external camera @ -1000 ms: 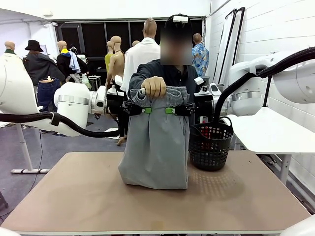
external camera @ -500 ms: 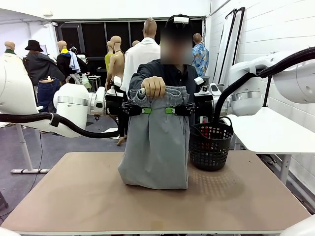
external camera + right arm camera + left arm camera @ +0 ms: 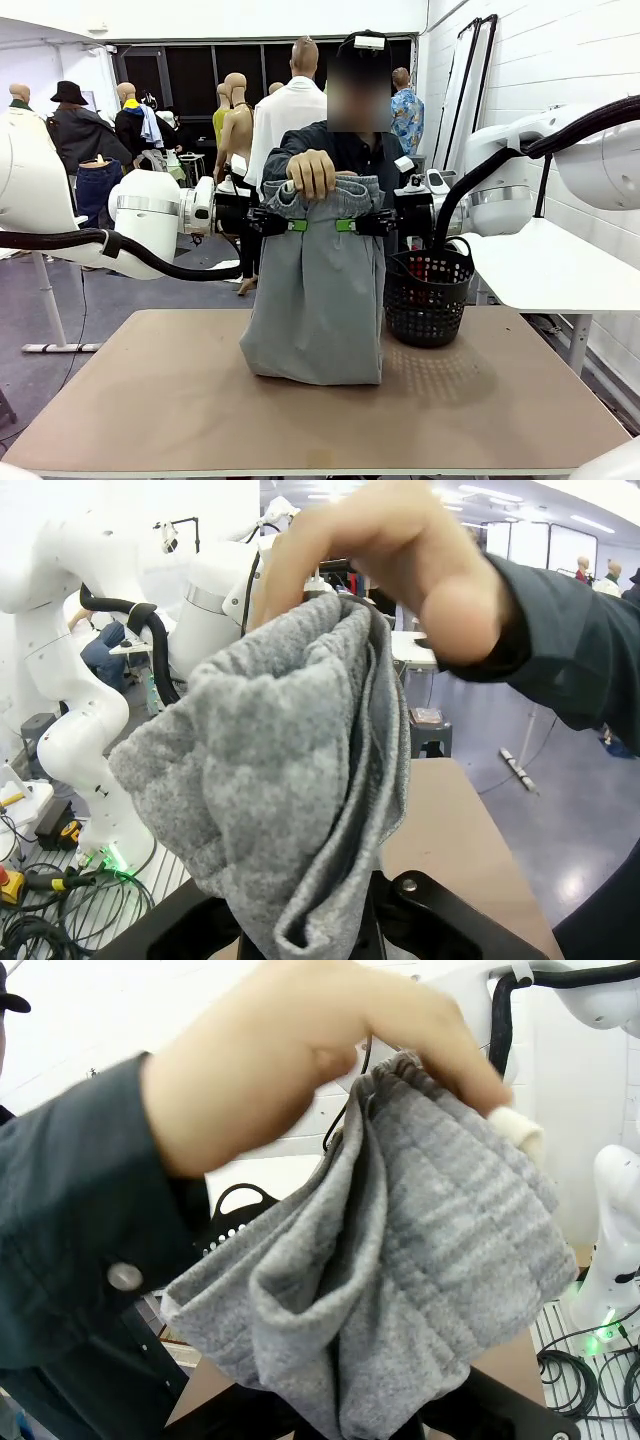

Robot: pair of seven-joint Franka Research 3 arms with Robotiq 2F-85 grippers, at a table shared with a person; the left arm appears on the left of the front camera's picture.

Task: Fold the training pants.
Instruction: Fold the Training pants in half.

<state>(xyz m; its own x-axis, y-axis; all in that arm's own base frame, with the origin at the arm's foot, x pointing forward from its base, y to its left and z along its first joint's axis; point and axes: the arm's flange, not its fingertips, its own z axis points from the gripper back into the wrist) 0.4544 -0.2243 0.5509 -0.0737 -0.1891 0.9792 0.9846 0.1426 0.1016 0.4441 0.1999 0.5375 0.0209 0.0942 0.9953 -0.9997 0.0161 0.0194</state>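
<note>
The training pants hung upright above the surface, their lower end smooth and straight just beside a black mesh basket. The left end effector was clamped on the left edge just below the waistband, and the right end effector was clamped on the right edge at the same height. The person's hand held the gathered waistband from above, between the two grips. In both wrist views the grey cloth rose out of the closed fingers. To do this step well, I judged the two arms should keep level and hold the cloth taut between them, then lower it toward the surface so it lay flat without creasing, well away from the basket.
</note>
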